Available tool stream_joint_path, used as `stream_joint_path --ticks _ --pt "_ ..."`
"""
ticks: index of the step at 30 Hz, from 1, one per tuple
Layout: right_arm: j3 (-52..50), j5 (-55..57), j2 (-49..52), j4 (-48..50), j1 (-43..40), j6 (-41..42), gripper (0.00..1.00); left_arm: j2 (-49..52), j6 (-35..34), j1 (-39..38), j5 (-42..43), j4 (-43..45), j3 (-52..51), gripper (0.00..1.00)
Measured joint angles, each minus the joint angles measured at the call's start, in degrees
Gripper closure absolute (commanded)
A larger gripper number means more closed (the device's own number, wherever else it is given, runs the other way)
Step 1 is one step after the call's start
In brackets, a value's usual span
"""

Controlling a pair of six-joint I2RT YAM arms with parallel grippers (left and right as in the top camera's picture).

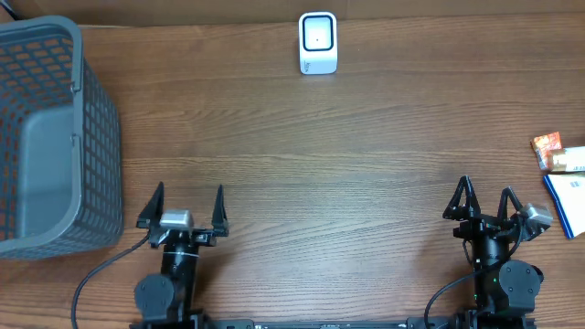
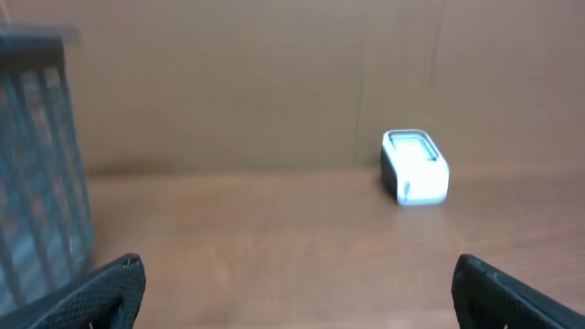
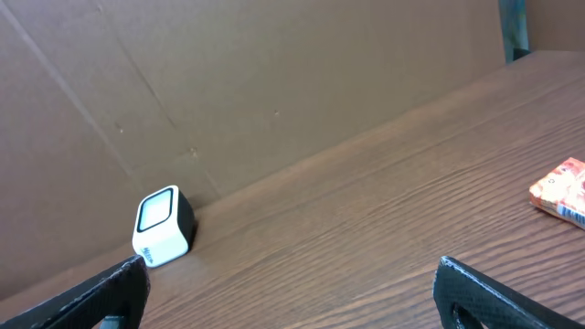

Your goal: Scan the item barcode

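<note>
A white barcode scanner point(image 1: 318, 42) stands at the table's far edge, its window facing forward; it also shows in the left wrist view, scanner point(image 2: 415, 167), and the right wrist view, scanner point(image 3: 163, 226). Items lie at the right edge: an orange-red packet point(image 1: 547, 143), a pale box point(image 1: 569, 160) and a blue-and-white pack point(image 1: 568, 201). The orange-red packet point(image 3: 560, 190) shows in the right wrist view. My left gripper point(image 1: 187, 204) is open near the front left, nothing between its fingers. My right gripper point(image 1: 486, 197) is open near the front right, left of the items and holding nothing.
A grey mesh basket point(image 1: 91, 137) stands at the far left, with its wall point(image 2: 37, 174) in the left wrist view. A brown cardboard wall point(image 3: 274, 82) runs along the table's back edge. Bare wooden tabletop point(image 1: 320, 183) lies between the grippers and the scanner.
</note>
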Motion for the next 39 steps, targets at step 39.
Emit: stream_joint_path --ticks 39 --pt "0.00 0.11 0.00 -0.07 0.00 -0.02 0.00 0.00 -0.87 -0.04 -1.81 -5.49 -0.02 0.00"
